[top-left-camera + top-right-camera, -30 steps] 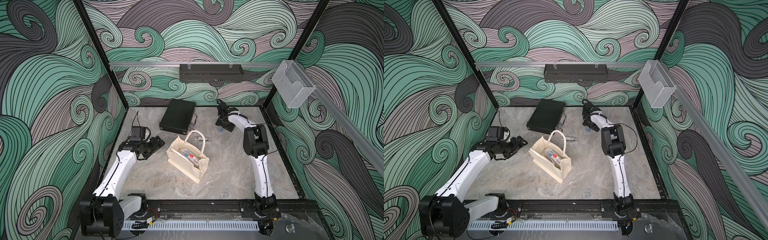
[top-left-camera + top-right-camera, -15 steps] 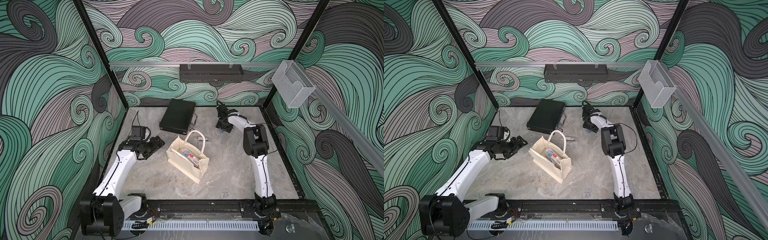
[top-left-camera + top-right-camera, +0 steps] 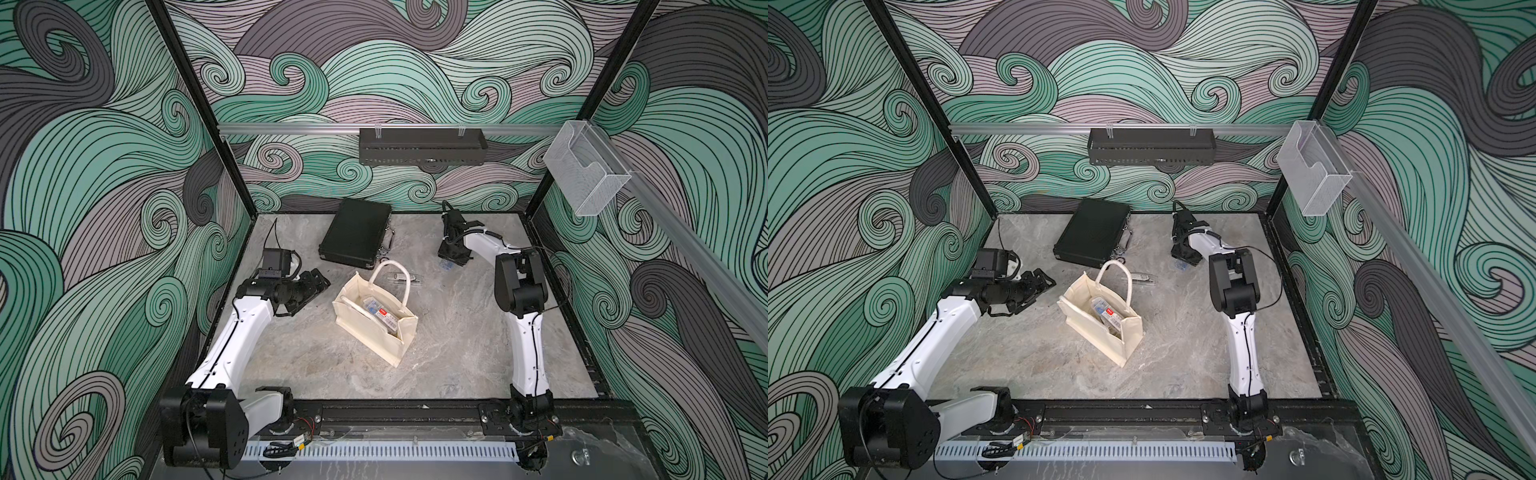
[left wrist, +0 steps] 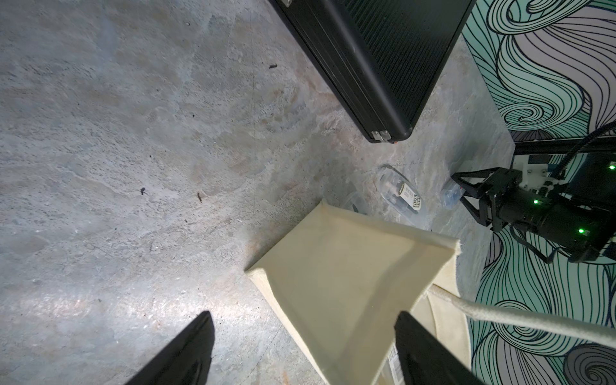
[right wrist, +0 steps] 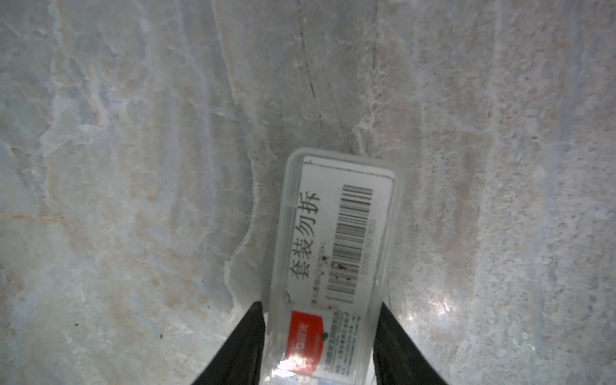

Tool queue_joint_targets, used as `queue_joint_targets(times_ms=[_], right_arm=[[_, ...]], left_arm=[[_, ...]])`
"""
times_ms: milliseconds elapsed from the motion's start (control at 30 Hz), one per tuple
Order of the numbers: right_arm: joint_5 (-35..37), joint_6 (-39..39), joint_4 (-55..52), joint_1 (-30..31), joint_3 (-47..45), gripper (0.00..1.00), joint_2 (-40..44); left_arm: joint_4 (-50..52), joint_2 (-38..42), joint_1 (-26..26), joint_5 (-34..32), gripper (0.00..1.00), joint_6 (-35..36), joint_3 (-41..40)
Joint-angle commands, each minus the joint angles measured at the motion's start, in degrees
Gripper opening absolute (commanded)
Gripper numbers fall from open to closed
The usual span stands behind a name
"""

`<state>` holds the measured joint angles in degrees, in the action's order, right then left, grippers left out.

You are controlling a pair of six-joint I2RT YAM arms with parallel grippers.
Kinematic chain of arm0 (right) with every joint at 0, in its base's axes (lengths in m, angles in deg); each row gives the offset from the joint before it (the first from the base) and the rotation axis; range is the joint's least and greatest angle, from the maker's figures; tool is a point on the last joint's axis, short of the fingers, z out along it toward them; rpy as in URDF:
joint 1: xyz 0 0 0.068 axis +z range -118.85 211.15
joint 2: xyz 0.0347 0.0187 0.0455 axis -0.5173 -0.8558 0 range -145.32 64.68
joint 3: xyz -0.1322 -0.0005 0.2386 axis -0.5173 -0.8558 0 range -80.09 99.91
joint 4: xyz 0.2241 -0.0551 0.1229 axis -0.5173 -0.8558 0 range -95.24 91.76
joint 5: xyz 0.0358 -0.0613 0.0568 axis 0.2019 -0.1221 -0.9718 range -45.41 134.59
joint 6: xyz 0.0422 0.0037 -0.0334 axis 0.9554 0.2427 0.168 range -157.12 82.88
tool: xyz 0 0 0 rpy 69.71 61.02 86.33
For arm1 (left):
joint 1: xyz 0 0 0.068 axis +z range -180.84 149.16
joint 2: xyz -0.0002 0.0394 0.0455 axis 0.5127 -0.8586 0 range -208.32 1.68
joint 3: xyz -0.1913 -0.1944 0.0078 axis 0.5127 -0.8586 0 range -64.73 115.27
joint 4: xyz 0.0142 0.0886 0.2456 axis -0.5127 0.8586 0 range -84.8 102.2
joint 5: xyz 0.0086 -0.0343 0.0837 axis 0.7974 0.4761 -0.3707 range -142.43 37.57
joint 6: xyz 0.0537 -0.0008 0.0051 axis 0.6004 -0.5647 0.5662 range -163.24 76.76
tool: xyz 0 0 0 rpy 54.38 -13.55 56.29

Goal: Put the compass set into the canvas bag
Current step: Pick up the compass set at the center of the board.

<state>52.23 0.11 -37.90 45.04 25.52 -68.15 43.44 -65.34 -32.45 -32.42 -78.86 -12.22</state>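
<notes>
The cream canvas bag [image 3: 365, 328] [image 3: 1096, 332] stands open mid-table with one white handle up. A clear case with a red label [image 3: 380, 312] lies inside it. At the back right my right gripper [image 3: 449, 264] [image 5: 320, 305] points down at the table. Its fingers press both long sides of a small clear compass set case [image 5: 336, 233] with a barcode label, which lies flat on the table. My left gripper [image 3: 322, 282] [image 4: 303, 315] hangs open and empty just left of the bag, apart from it.
A black briefcase [image 3: 357, 239] lies closed at the back, behind the bag. Another clear case [image 3: 405, 277] [image 4: 400, 196] lies on the table between bag and briefcase. A black shelf [image 3: 422, 147] and a clear bin [image 3: 582, 174] hang on the walls.
My right gripper's fingers have closed in on the small clear case at the back right. The left arm and the bag have not moved.
</notes>
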Motion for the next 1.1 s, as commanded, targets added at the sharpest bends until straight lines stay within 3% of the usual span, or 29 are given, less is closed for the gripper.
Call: queue_joint_targets(times_ms=[0, 333, 633, 1067], right_arm=[[-1.92, -0.58, 0.02, -0.23, -3.14, 0.48, 1.66], [-1.95, -4.93, 0.81, 0.01, -6.18, 0.46, 9.53], [-3.06, -13.2, -0.06, 3.18, -9.84, 0.46, 24.2], [-2.08, -27.88, -5.45, 19.49, -8.38, 0.47, 41.15]], left_arm=[[1.25, 0.32, 0.38, 0.98, 0.86, 0.2, 2.55], [0.08, 1.31, 0.38, 1.74, 0.86, -0.16, 2.09], [-0.18, 3.04, 0.33, 2.28, 0.86, 0.46, 1.65], [-0.85, 3.79, 0.37, 3.31, 0.86, 0.64, 1.21]])
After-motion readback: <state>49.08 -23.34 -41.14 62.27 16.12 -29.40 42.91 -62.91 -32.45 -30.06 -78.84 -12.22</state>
